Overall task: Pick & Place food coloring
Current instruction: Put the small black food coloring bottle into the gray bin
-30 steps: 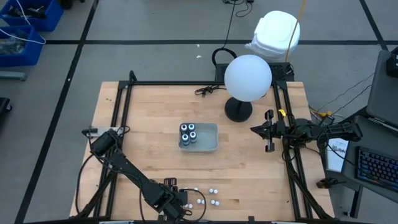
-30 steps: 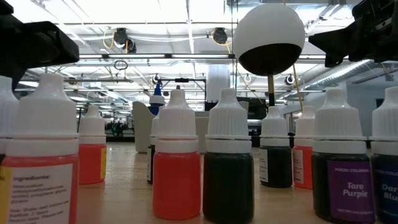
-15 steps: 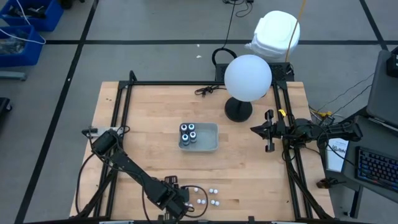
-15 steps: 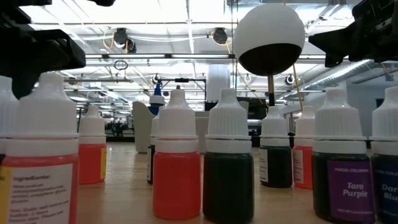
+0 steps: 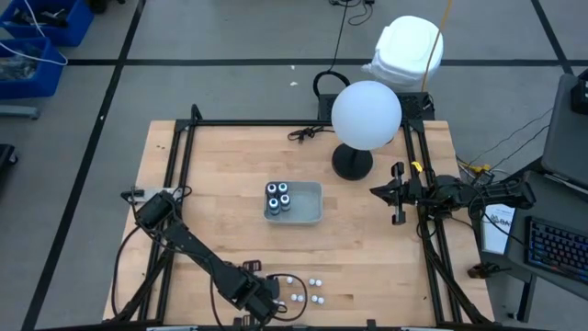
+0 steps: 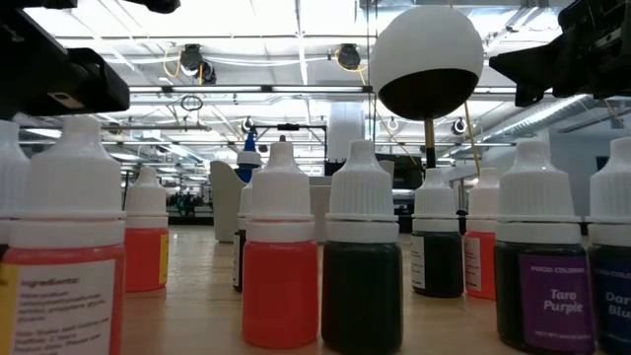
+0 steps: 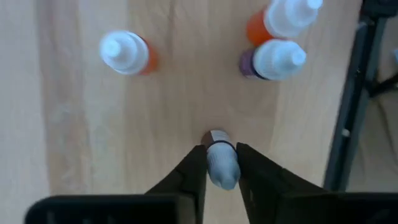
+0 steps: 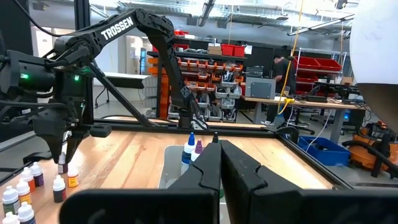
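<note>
Several small white-capped food coloring bottles (image 5: pixel 315 282) stand upright near the table's near edge. In the low view they fill the front: orange (image 6: pixel 281 266), dark green (image 6: pixel 362 276) and purple (image 6: pixel 537 291). My left gripper (image 5: pixel 264 300) points down among them, shut on one bottle (image 7: pixel 221 163). Other bottles, orange (image 7: pixel 127 53) and purple (image 7: pixel 270 59), stand apart from it. Several more dark bottles (image 5: pixel 278 196) stand in the grey tray (image 5: pixel 310 213) at mid-table. My right gripper (image 5: pixel 377 191) waits shut at the right side. My left gripper pinches one dropper bottle between its two fingers (image 7: pixel 196 171), which lie on opposite sides just below its white cap (image 7: pixel 222 171). The fingers come from above, pointing down. The bottle stays upright; whether its base is on the table, I cannot tell.
A lamp with a white globe (image 5: pixel 366 115) and a black base (image 5: pixel 352 164) stands at the far right of the table. Black frame rails (image 5: pixel 179 156) run along the table's left and right sides. Bare wood lies between the tray and the near bottles.
In the low view the dark bulk of my left gripper at the upper left has shifted a little above the nearest bottle. The bottles and the tray stand as before.
</note>
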Robot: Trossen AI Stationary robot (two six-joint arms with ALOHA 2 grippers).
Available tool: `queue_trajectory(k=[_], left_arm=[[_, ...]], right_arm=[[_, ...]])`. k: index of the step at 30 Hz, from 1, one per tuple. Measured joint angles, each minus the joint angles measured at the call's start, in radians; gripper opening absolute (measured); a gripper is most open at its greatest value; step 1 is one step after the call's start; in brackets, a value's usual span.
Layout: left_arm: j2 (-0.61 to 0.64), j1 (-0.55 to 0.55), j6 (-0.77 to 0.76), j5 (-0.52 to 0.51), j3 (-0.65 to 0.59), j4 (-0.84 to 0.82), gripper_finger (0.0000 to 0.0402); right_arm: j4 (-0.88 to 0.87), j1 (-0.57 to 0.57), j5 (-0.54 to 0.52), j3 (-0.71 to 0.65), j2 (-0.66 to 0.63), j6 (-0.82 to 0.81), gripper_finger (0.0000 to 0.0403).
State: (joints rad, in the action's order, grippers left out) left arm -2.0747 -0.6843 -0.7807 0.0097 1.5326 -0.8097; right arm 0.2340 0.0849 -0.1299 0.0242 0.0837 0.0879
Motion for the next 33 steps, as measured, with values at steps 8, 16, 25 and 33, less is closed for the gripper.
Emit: queue_trajectory(k=[8, 16, 25, 33], left_arm=[[0.022, 0.014, 0.044, 0.068, 0.031, -0.063, 0.0064], [0.118, 0.041, 0.091, -0.056, 0.161, -0.315, 0.0071], [0.267, 0.126, 0.137, -0.07, 0.175, -0.465, 0.0074], [0.36, 0.273, 0.196, -0.095, 0.175, -0.542, 0.0075]], right_arm=[[0.0, 0.0, 0.0, 0.0, 0.0, 0.0, 0.0], [0.0, 0.0, 0.0, 0.0, 0.0, -0.001, 0.0], [0.0, 0.0, 0.0, 0.0, 0.0, -0.001, 0.0], [0.0, 0.0, 0.0, 0.0, 0.0, 0.0, 0.0]])
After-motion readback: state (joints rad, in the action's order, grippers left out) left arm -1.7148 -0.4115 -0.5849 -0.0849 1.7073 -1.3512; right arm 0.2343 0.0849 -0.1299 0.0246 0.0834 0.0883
